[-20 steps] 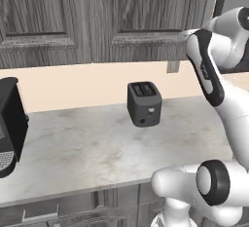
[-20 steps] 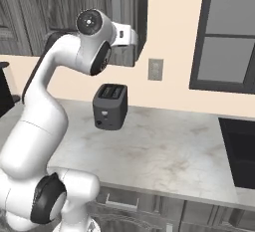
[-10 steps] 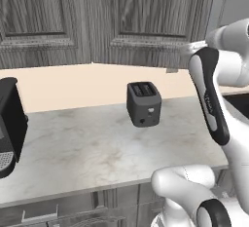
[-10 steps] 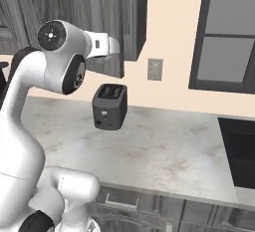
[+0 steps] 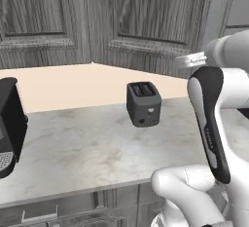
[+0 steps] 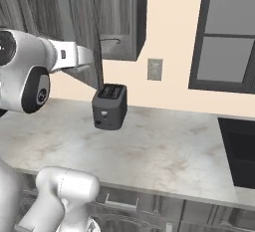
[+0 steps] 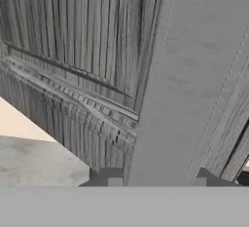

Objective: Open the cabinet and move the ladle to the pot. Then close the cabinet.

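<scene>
Cabinet door stands swung partly out above the counter, so opening is underway; the jaws straddle its grey bar handle, grasping it. Fetching the ladle, reaching the pot and closing all remain

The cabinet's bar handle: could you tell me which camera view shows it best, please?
The hand view: the handle runs close up as a wide grey bar, a dark fingertip on either side of its base. The left base view shows just its upper part above the arm; the right base view shows it small on the swung-out door.
</scene>
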{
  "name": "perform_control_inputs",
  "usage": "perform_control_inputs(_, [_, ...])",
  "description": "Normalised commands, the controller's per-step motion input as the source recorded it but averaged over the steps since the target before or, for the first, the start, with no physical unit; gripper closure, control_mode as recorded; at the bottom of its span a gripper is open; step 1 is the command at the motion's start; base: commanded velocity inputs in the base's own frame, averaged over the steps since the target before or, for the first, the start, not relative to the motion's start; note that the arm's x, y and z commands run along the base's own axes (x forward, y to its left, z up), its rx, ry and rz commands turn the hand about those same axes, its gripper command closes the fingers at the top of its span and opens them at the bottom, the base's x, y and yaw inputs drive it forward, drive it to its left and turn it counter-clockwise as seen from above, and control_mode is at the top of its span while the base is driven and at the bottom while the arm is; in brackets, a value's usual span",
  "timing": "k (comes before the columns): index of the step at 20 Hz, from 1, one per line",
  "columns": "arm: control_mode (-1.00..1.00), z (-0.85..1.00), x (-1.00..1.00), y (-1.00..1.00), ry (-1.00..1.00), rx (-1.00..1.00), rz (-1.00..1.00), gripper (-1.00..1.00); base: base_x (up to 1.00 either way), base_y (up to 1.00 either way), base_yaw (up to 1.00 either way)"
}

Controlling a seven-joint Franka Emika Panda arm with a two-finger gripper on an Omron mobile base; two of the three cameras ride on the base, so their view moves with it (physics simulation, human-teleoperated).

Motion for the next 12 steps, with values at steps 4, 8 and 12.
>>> perform_control_inputs(4, [-1.0, 0.33, -0.78, 0.76, 0.04, -0.01, 0.01, -1.0, 0.0, 0.0, 0.0])
perform_control_inputs(8, [-1.0, 0.33, -0.68, 0.73, 0.03, -0.02, 0.01, -1.0, 0.0, 0.0, 0.0])
perform_control_inputs(12, [-1.0, 0.42, -0.73, 0.16, 0.0, -0.02, 0.0, -1.0, 0.0, 0.0, 0.0])
